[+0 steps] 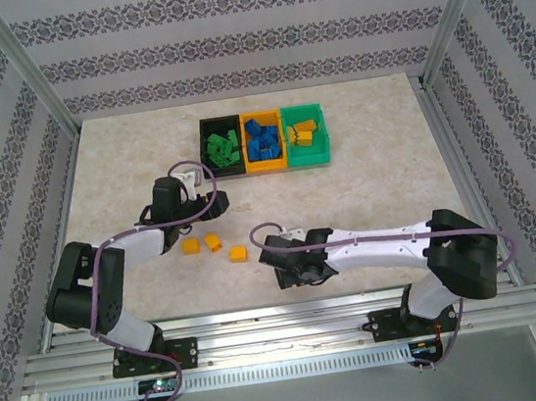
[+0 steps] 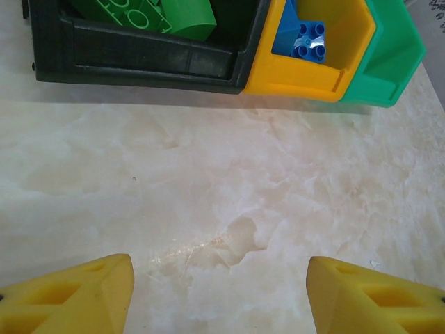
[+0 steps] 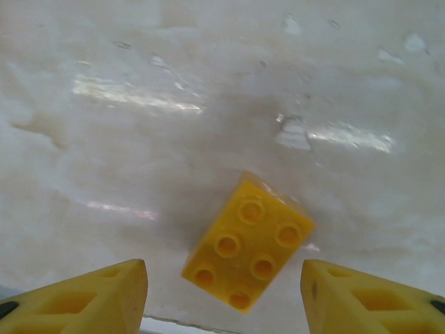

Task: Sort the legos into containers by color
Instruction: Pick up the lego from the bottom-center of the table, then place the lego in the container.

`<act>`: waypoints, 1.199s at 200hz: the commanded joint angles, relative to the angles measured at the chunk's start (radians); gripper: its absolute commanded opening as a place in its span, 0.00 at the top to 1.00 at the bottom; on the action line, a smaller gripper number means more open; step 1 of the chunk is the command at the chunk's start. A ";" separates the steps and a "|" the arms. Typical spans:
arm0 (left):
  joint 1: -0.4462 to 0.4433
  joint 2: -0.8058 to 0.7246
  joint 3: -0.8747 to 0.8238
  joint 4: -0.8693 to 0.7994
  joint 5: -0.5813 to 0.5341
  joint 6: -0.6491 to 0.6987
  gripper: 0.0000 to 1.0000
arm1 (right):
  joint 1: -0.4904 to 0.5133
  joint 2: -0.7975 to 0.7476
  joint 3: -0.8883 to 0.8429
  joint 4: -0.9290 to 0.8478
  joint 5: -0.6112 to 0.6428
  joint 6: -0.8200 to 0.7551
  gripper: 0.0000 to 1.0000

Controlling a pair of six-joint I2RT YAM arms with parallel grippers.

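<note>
1. Your right hand [image 3: 222,282] is nearest to you, low over the tabletop [image 3: 208,83]. Its fingers [image 3: 83,299] are spread wide and grip nothing.
2. One yellow brick [image 3: 247,243] lies flat on the tabletop between those fingers. Its bumps face up and it is turned at a slant. It touches neither finger.
3. A little farther off, to the left, a second yellow brick [image 1: 213,240] and a third yellow brick [image 1: 191,246] lie close together on the tabletop.
4. Past them is your left hand [image 2: 219,278], over bare tabletop and pointing at the bins. Its fingers are wide apart too, and it holds nothing.
5. Farthest away, three bins stand in a row, side against side.
6. The black bin [image 1: 225,172] is on the left and has green bricks [image 1: 222,147] in it.
7. The yellow bin [image 1: 267,167] is in the middle and has blue bricks [image 1: 262,142] in it.
8. The green bin [image 1: 309,160] is on the right and has yellow bricks [image 1: 303,134] in it.
</note>
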 commanded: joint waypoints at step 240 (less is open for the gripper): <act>0.014 0.009 0.005 0.062 0.024 -0.019 0.33 | -0.573 0.022 0.099 0.406 -0.250 -0.337 0.81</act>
